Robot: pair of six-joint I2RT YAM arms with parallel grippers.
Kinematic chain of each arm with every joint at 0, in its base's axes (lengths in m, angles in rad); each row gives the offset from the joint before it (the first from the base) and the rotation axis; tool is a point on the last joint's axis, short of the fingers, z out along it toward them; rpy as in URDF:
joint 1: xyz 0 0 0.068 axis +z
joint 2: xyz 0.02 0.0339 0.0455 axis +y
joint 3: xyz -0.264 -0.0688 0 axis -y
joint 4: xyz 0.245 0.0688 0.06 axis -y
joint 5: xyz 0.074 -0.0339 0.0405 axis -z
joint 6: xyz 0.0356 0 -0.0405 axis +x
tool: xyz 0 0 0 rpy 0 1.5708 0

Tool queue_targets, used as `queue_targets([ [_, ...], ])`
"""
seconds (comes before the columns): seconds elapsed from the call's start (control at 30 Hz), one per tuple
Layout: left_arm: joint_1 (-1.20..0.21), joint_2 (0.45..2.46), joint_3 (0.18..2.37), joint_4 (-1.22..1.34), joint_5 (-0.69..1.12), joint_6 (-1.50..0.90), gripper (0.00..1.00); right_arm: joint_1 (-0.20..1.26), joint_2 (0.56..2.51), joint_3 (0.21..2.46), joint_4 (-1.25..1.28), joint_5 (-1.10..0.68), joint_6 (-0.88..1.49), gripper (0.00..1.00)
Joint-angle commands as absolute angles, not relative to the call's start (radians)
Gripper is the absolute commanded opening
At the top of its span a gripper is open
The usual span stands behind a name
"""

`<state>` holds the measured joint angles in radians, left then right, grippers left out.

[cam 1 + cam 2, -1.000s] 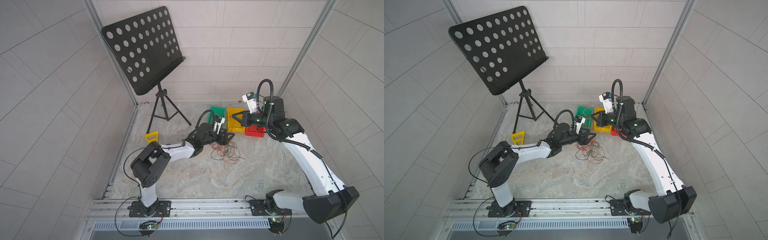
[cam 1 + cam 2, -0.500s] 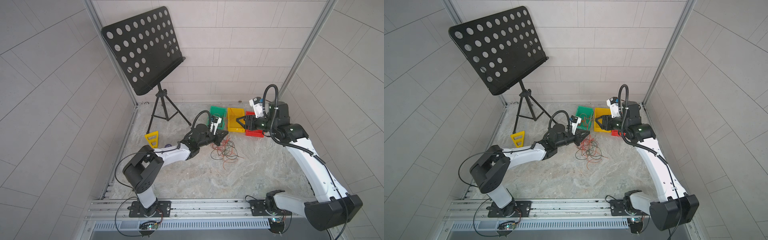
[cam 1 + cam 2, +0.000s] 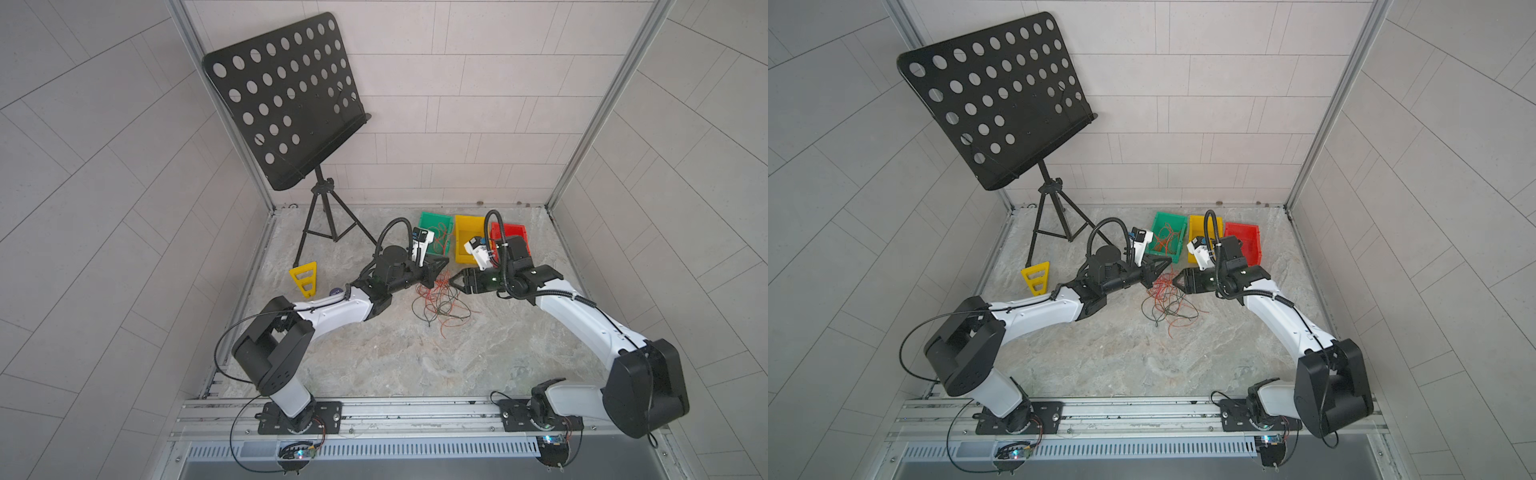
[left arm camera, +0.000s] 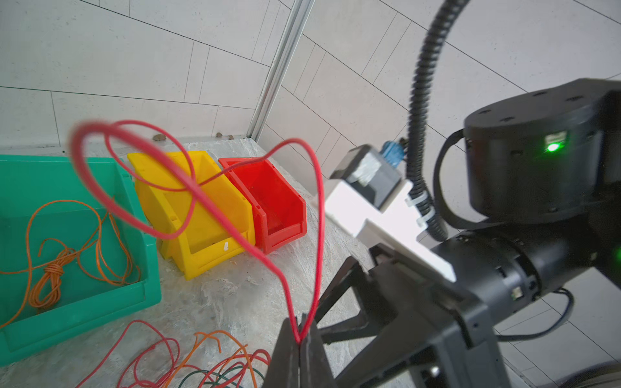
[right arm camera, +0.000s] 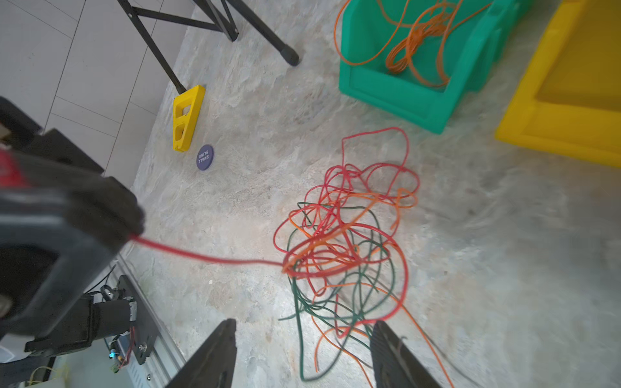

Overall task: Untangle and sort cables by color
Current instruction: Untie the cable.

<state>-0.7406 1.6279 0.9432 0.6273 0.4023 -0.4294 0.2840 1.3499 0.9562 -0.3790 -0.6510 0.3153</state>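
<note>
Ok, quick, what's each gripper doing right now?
Left gripper: closed on a red cable.
Right gripper: open, holding nothing.

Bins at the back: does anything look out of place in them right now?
The green bin holds orange cables, a colour mismatch, while the yellow bin and red bin look empty. The left gripper is shut on a red cable, which would probably suit the red bin.
</note>
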Motion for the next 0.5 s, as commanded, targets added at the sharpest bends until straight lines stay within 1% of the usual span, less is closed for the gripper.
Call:
queue_targets([
  [0.0, -0.739, 1.599, 0.940, 0.634, 0.401, -0.426, 0.00, 0.315, 1.402, 0.982, -0.293, -0.662, 0.347, 0.61],
  [0.07, -0.739, 1.592, 0.942, 0.627, 0.401, -0.422, 0.00, 0.323, 1.444, 0.982, -0.278, -0.650, 0.360, 0.56],
  [0.13, -0.737, 1.577, 0.946, 0.614, 0.400, -0.417, 0.00, 0.324, 1.475, 0.981, -0.284, -0.623, 0.370, 0.41],
  [0.2, -0.728, 1.554, 0.951, 0.594, 0.399, -0.416, 0.00, 0.324, 1.489, 0.976, -0.300, -0.588, 0.369, 0.31],
  [0.3, -0.702, 1.509, 0.977, 0.526, 0.402, -0.413, 0.00, 0.322, 1.498, 0.968, -0.333, -0.521, 0.356, 0.11],
  [0.33, -0.690, 1.492, 0.990, 0.494, 0.403, -0.411, 0.00, 0.322, 1.502, 0.969, -0.346, -0.510, 0.349, 0.07],
  [0.37, -0.678, 1.477, 1.004, 0.466, 0.409, -0.409, 0.00, 0.322, 1.507, 0.971, -0.358, -0.505, 0.340, 0.05],
  [0.47, -0.632, 1.433, 1.050, 0.383, 0.425, -0.408, 0.00, 0.322, 1.517, 0.971, -0.384, -0.499, 0.326, 0.05],
])
